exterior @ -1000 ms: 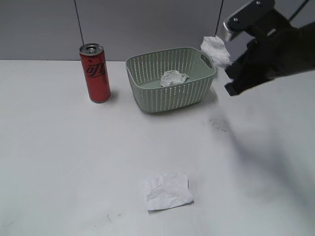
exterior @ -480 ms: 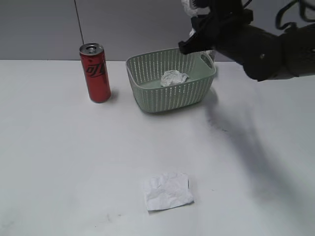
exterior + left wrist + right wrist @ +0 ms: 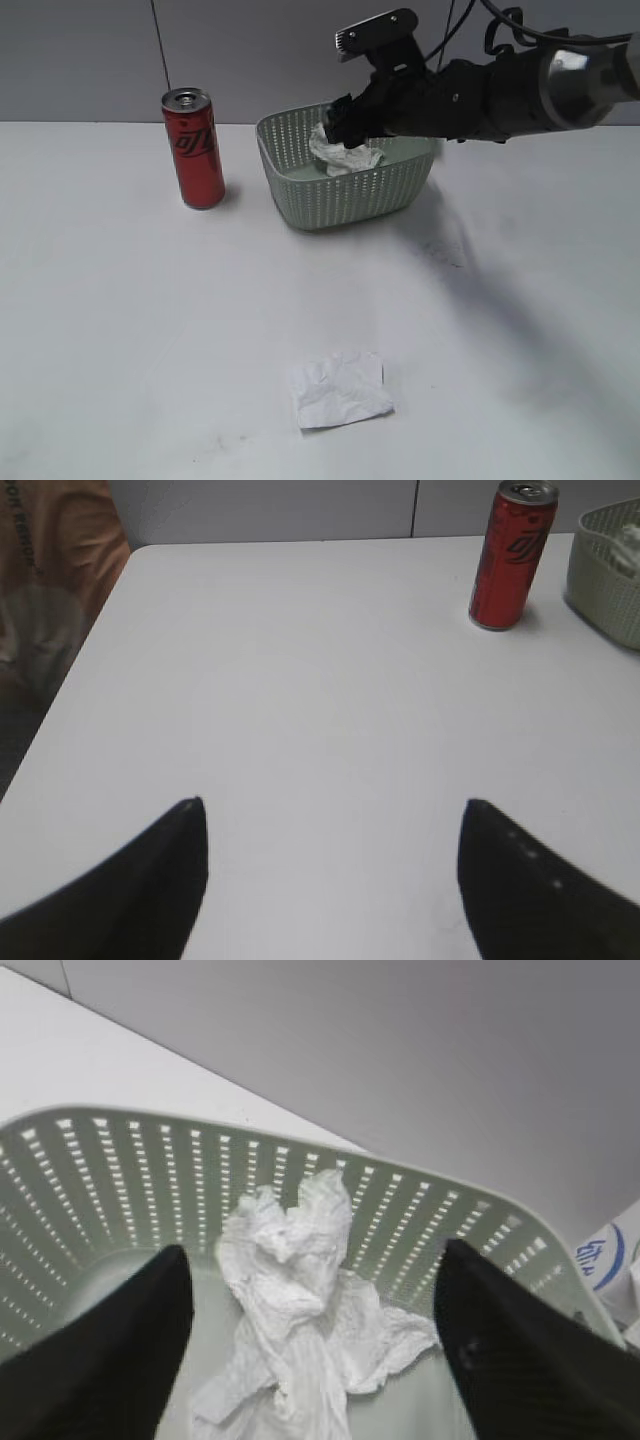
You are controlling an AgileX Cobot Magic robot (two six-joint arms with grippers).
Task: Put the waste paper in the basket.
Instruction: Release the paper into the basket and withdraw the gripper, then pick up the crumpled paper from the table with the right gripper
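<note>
The main risk now is that the paper does not stay where it is let go: the right claw hangs low over the basket, close to its back wall, and if a thin fold of tissue clings to a finger when the arm lifts, I think it can be dragged over the rim and fall on the bench. The arm could also knock the light basket and push it toward the red can, which stands near it on the left. In the right wrist view the claw is wide, its two fingers far apart, and a crumpled white wad stands between them without touching either, so it seems to be released already. This wad is tall and loosely wrinkled, and it rests on other white paper on the basket floor; I cannot tell where one piece ends and the next begins. One more piece of waste paper, flatter and almost square, lies alone on the bench well apart from the basket, at the near side. The left claw is also wide and holds nothing, high over the bare bench.
</note>
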